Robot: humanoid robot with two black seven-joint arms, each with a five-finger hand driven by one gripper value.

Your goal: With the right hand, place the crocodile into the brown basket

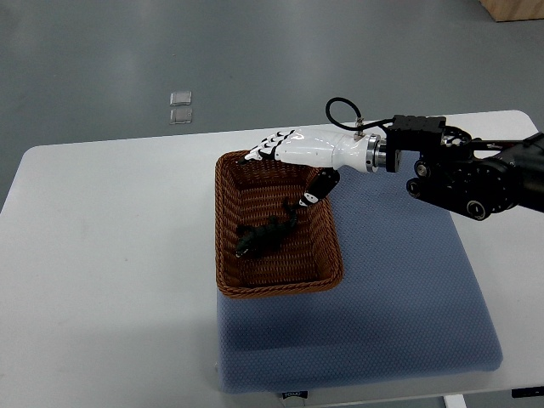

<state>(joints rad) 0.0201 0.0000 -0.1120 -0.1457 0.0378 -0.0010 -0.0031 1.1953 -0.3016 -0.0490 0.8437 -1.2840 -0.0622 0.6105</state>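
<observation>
A dark green toy crocodile (266, 234) lies inside the brown wicker basket (327, 279), on its floor, head toward the near left. My right hand (285, 166) reaches in from the right and hovers over the basket's far end. Its white fingers (270, 146) are stretched out over the far rim and its thumb (316, 190) points down toward the crocodile's tail. The hand is open and holds nothing. The left arm does not show.
The basket sits at the left edge of a blue-grey mat (399, 297) on a white table (110, 272). Two small clear squares (180, 106) lie on the grey floor beyond the table. A wooden corner (514, 8) shows at the top right.
</observation>
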